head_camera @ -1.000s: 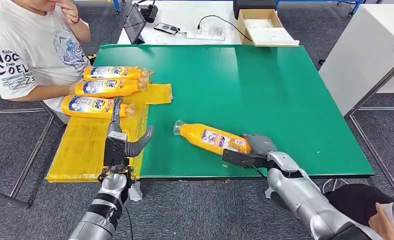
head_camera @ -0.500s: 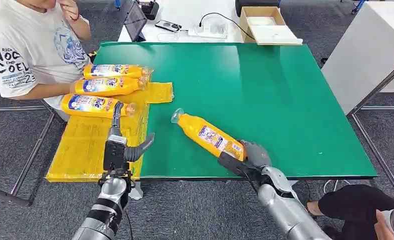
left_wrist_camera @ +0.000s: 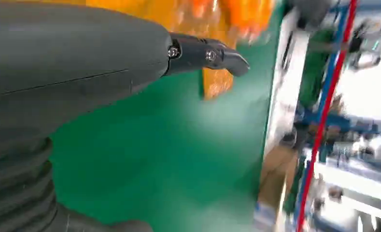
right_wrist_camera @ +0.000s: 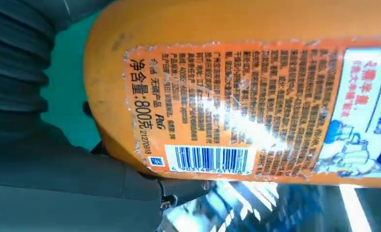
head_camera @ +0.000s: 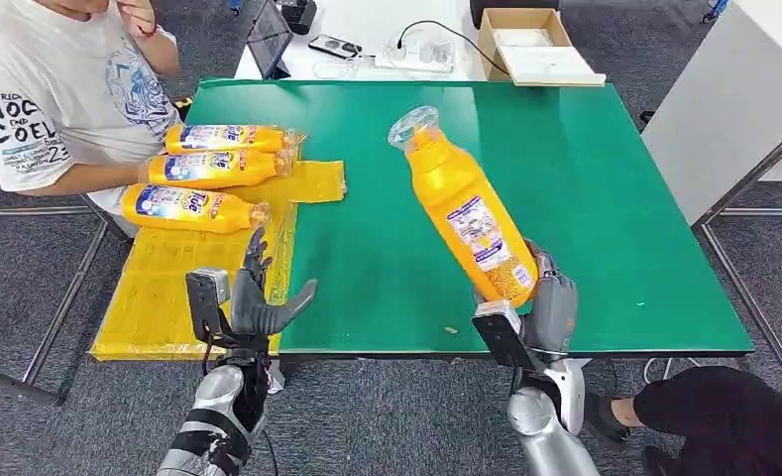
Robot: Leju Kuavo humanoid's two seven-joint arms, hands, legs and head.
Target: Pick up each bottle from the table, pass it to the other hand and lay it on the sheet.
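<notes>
My right hand [head_camera: 545, 302] grips the base of an orange bottle [head_camera: 463, 205] and holds it raised over the green table [head_camera: 585, 198], its clear cap pointing up and away. Up close, the right wrist view gives the bottle's label and barcode [right_wrist_camera: 256, 106]. My left hand [head_camera: 253, 302] hovers with its fingers spread at the table's near left edge, over the yellow sheet [head_camera: 168, 288], holding nothing. Three more orange bottles [head_camera: 193, 208] lie side by side on the far end of the sheet.
A person in a white T-shirt [head_camera: 55, 94] sits at the left, close to the bottles on the sheet. Behind the green table a white table carries a cardboard box [head_camera: 535, 45], a tablet and cables. Another white table [head_camera: 733, 109] stands at the right.
My right hand has lifted the bottle off the table and swung it from lying flat to nearly upright. My left hand has drawn back a little and turned, fingers spread.
</notes>
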